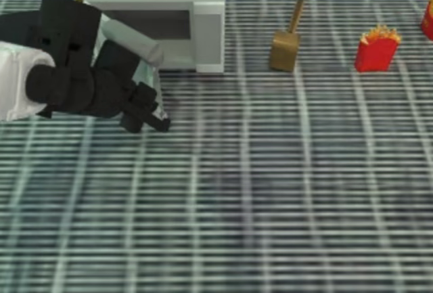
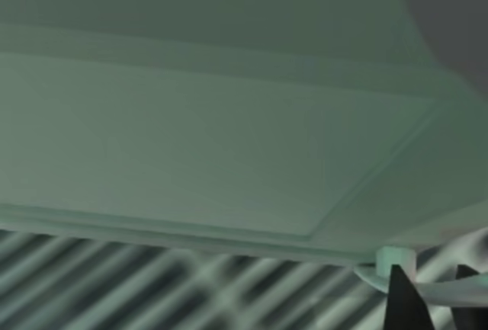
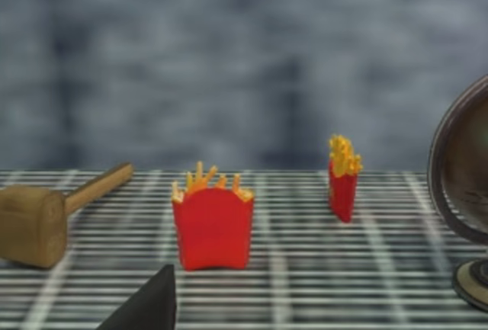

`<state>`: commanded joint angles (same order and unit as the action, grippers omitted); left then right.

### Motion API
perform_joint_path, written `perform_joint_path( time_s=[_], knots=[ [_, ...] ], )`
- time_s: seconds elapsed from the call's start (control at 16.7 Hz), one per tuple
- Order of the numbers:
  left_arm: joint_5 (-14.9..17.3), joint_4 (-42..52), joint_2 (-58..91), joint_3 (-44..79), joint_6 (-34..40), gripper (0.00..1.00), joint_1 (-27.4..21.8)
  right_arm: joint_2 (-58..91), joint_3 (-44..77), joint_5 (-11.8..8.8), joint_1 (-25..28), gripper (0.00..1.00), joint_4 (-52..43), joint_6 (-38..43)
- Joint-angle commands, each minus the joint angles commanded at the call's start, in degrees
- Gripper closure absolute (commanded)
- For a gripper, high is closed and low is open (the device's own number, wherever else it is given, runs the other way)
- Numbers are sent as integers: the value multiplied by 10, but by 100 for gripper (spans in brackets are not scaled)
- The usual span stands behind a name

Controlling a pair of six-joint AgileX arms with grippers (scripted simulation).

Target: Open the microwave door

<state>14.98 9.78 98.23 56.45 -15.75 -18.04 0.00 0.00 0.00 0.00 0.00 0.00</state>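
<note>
The left gripper (image 1: 145, 107) sits at the far-left of the table, just in front of the microwave (image 1: 162, 19), with the swung-out door (image 1: 135, 42) right beside it. In the left wrist view the pale door panel (image 2: 198, 139) fills most of the frame and two dark fingertips (image 2: 400, 307) straddle a small tab at its lower edge — they look closed on it, though I cannot tell for sure how firmly.

The door already stands well clear of the dark cavity, so the step in hand looks like finishing the swing. To do it well, the pull should follow the door's arc around its hinge rather than a straight line — otherwise the grip may slip off or drag the whole box.

Farther out on the grid-patterned table (image 1: 270, 205) lie a brown mallet (image 1: 287, 42) and a red carton of fries (image 1: 377, 49). The right arm is out of the top view; its camera faces the mallet and fries.
</note>
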Motion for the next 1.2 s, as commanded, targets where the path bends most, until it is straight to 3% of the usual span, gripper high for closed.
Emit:
perform_joint_path(
  time_s=[0.6,1.2],
  knots=[
    [0,0,0,0,0,100,0,0,0,0,0,0,0,0],
    [35,15,-7,-6,-48,100,21,0,0,0,0,0,0,0]
  ],
)
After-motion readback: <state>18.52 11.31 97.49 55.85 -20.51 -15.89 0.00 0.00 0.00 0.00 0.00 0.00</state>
